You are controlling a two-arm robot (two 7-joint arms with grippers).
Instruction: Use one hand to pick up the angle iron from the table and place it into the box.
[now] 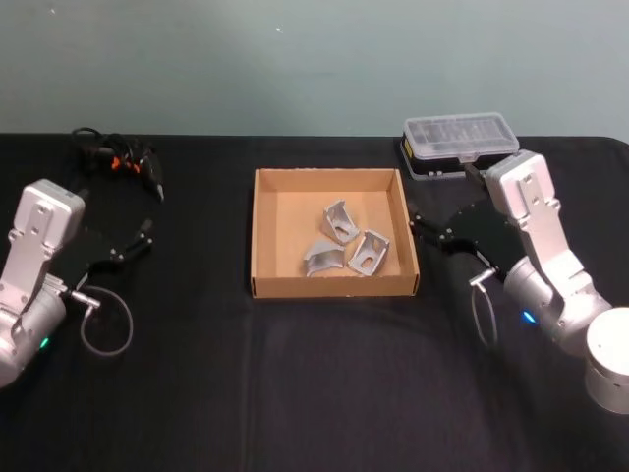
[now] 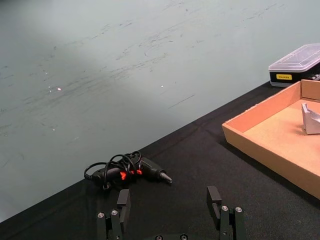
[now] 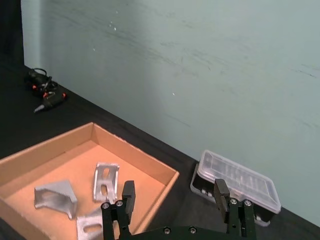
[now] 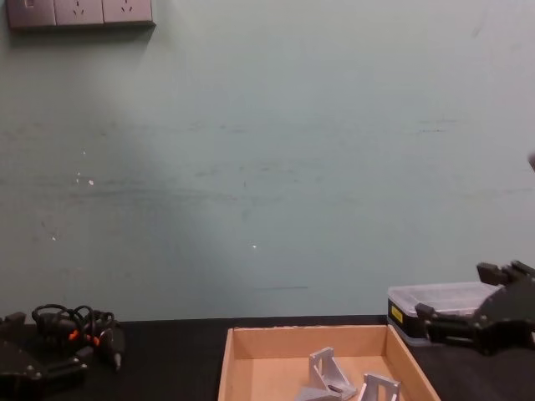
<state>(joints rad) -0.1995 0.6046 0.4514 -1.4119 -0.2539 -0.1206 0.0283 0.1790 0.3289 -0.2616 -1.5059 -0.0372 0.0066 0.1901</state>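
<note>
Angle iron is the subject of inspection: three silver brackets already lie inside the box, and none is seen on the bare bench surface in these views.

Bench [image 1: 314,393]: flat matte black top, carrying all items.

Box [image 1: 259,236]: shallow tan cardboard tray, no lid, at bench centre. Contents are one angle iron toward the back [image 1: 338,220], one at front left [image 1: 321,261] and one at front right [image 1: 370,252]. The front two lie close together; contact cannot be confirmed.

Right arm: silver-grey, just beside the box's right wall. Right end effector [image 1: 429,233] has its claws spread and empty, raised beside the box rim, pointing toward the box.

Left arm: well apart from the box on the left. Left end effector [image 1: 133,243] has its claws likewise spread and empty.

Black plastic case [image 1: 460,146]: clear lid, behind the right arm near the bench's rear edge. Not part of the task.

Corded tool [image 1: 123,159]: black with orange marks, at rear left of the bench.

Assessment: placement appears complete for the pieces visible, so the step in hand is judged to be clearing the right arm away from the box or locating another piece. Recommended practice: lift the right end effector clear of the cardboard wall before moving it sideways, since a low wall of this kind shifts easily if nudged. For any further piece, pinch across one flat flange, carry it level, and open the claws low over bare tray floor so it does not land on the brackets already placed.
</note>
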